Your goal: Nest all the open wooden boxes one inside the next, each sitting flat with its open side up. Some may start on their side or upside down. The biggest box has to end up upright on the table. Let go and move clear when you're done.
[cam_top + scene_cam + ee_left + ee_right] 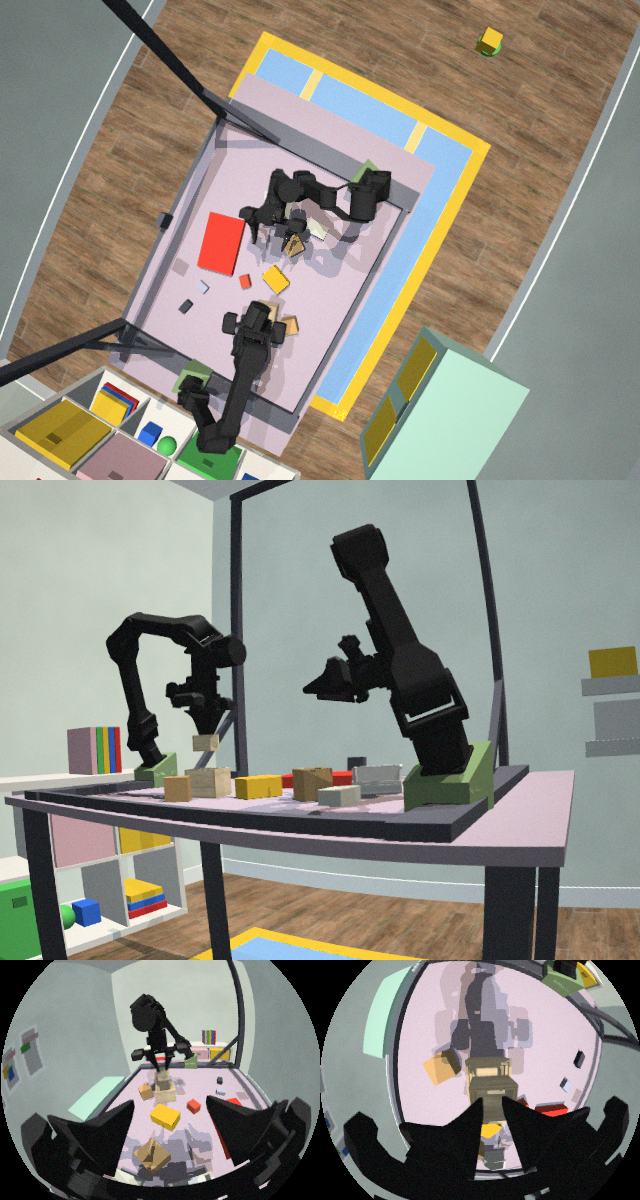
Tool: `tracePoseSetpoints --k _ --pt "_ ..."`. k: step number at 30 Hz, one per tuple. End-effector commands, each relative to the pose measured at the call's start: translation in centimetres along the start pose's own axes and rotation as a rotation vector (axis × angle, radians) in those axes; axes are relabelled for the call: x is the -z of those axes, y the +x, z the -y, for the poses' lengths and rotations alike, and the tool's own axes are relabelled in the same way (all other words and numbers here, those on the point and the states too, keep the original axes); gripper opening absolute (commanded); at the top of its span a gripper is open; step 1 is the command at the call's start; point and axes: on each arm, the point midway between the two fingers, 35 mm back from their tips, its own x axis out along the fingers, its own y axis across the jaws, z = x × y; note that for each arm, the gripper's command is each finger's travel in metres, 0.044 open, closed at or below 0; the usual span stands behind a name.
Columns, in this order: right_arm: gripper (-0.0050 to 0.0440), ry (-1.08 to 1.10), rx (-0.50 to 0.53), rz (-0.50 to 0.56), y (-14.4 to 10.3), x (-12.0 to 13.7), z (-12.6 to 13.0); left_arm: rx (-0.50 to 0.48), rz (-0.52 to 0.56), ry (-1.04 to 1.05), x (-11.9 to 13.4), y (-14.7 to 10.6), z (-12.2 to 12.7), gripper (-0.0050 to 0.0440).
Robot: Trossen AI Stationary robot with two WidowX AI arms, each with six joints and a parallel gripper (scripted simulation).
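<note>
A small pale wooden box (205,742) (162,1076) (493,1085) hangs level in my right gripper (206,732) (492,1100), which is shut on it. Its open side is hard to make out. Below it, a larger pale wooden box (208,783) (165,1095) stands upright on the table, with nested rims showing in the right wrist view. A brown box (294,245) (312,784) (152,1156) stands alone, its hollow showing in the left wrist view. My left gripper (269,245) (170,1102) is open and empty, raised high near the brown box.
An orange-tan block (290,325) (177,788) (441,1067) sits beside the larger box. A yellow block (275,279) (258,787) (165,1117) and small red block (245,281) (193,1106) lie mid-table. A red slab (221,243), a grey tray (377,780) and a pale block (339,796) are near the left arm.
</note>
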Motion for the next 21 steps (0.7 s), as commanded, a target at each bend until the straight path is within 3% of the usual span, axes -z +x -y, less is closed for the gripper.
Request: tracePoseSetpoints --k 1,21 --pt "0.018 0.026 -0.008 -0.009 -0.3 0.1 -0.2 -0.001 0.003 -0.01 -0.3 0.0 0.0 0.04" --pt "0.018 0.021 -0.006 0.0 2.1 0.0 -0.2 -0.001 0.003 -0.01 -0.3 0.0 0.0 0.04"
